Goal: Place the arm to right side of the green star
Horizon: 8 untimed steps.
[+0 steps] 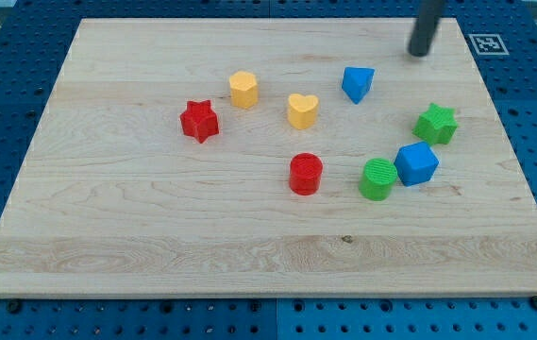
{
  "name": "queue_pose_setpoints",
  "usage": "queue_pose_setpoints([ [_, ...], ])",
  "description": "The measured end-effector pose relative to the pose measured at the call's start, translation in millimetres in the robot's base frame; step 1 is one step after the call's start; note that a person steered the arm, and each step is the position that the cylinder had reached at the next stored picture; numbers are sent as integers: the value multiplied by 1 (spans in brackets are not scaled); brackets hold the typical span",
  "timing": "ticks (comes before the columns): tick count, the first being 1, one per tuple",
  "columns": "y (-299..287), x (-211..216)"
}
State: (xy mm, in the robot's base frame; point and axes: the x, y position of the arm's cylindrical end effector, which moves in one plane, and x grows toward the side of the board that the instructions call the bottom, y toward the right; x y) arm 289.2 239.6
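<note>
Rod-ended, with no jaws to open, my tip [420, 53] stands near the view's top, above the green star [436, 124] at the board's right; approach is underway, and next it must descend to the star's right.

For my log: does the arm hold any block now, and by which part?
Nothing is held. My tip touches no block; it stands toward the view's top from the green star, apart.
</note>
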Motion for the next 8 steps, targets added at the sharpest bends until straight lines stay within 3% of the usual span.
queue_pose_setpoints([
  [3, 11, 136],
  [4, 11, 152],
  [8, 9, 143],
])
